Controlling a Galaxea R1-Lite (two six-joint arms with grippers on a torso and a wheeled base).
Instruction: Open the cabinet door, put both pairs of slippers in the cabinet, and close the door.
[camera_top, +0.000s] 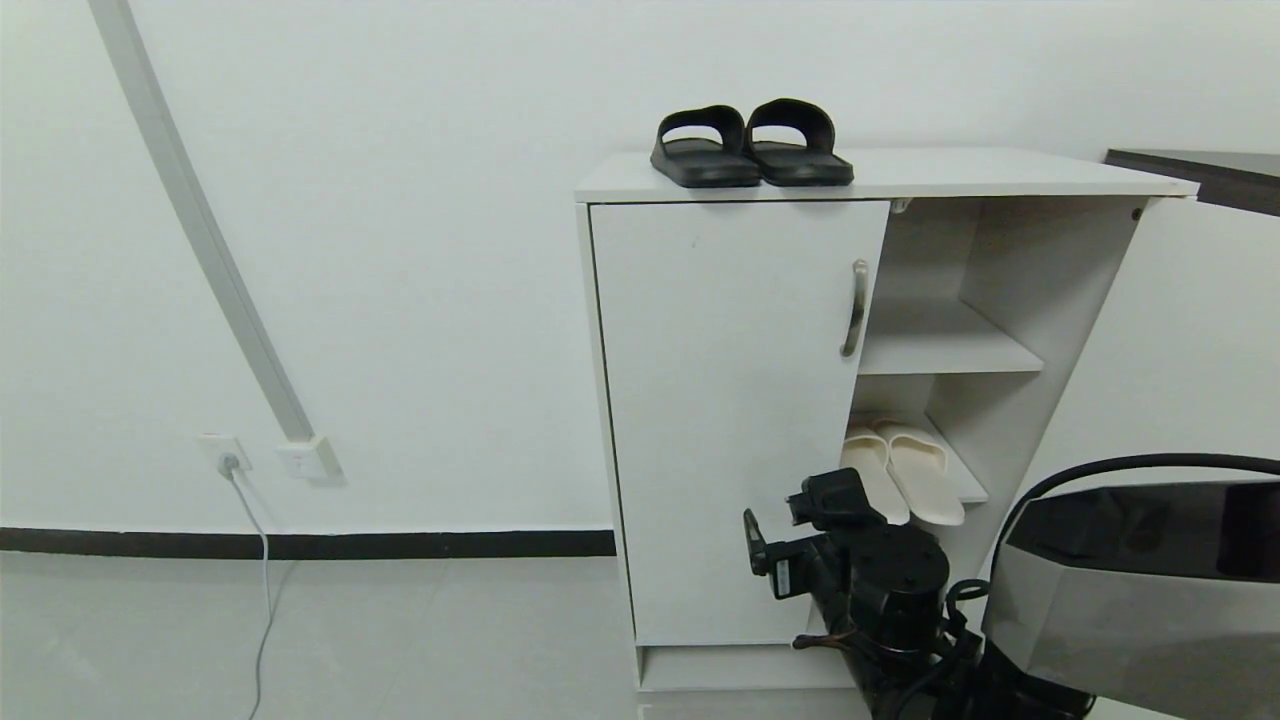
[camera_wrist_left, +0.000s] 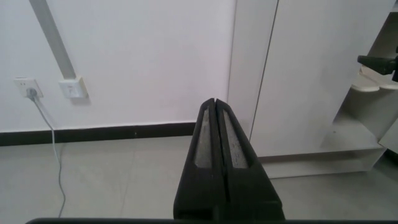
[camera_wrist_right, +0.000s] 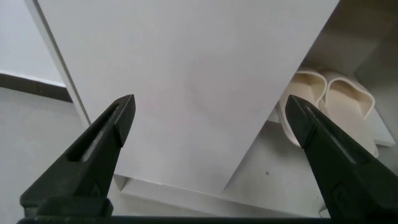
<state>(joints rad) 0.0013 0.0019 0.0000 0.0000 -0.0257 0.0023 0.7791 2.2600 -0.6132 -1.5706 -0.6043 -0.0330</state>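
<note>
With the white slippers (camera_top: 900, 475) set on the cabinet's (camera_top: 900, 175) lower shelf at centre right, the right gripper (camera_wrist_right: 210, 106) hangs spread wide just before them, apparently freed for the black slippers (camera_top: 752, 148) at upper centre, while the left gripper (camera_wrist_left: 214, 106), pressed together, looks idle.

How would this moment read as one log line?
right door open | cream slippers inside cabinet | black slippers atop it | right gripper open, empty | left gripper shut
</note>
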